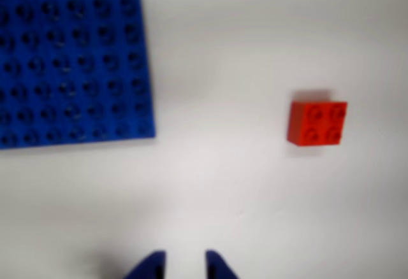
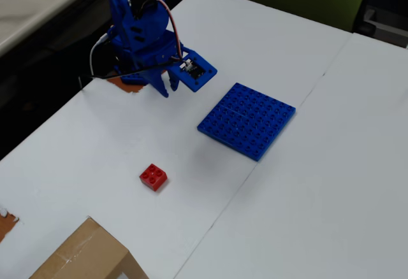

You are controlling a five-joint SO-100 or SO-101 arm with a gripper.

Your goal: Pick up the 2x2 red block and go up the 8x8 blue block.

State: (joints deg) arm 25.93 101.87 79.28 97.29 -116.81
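In the overhead view, nearest the bottom edge at about seven o'clock, a corner of a cardboard box [image 2: 86, 255] juts onto the white bench [image 2: 306, 196]. Just beyond it, toward the picture's centre-left, the small red brick [image 2: 153, 177] sits flat on the bench with its four studs up, touching nothing. Farther on, at about two o'clock from the brick and well apart from it, the flat blue studded plate [image 2: 247, 120] lies turned like a diamond beside a seam in the bench top. Farthest back, at about eleven o'clock, the blue arm [image 2: 137, 27] stands with its end effector [image 2: 167, 86] pointing down above the bench, holding nothing. In the wrist view, which is blurred, the end effector's [image 1: 185, 265] two blue fingertips [image 1: 152, 267] poke in at six o'clock with a narrow strip of white bench showing between them, so the jaws stand slightly spread and empty. Beyond them, the red brick [image 1: 318, 123] rests at about three o'clock, clear of the fingertips, and the blue plate [image 1: 70, 56] fills the ten o'clock corner, running off the top and left edges; bare bench separates the two.
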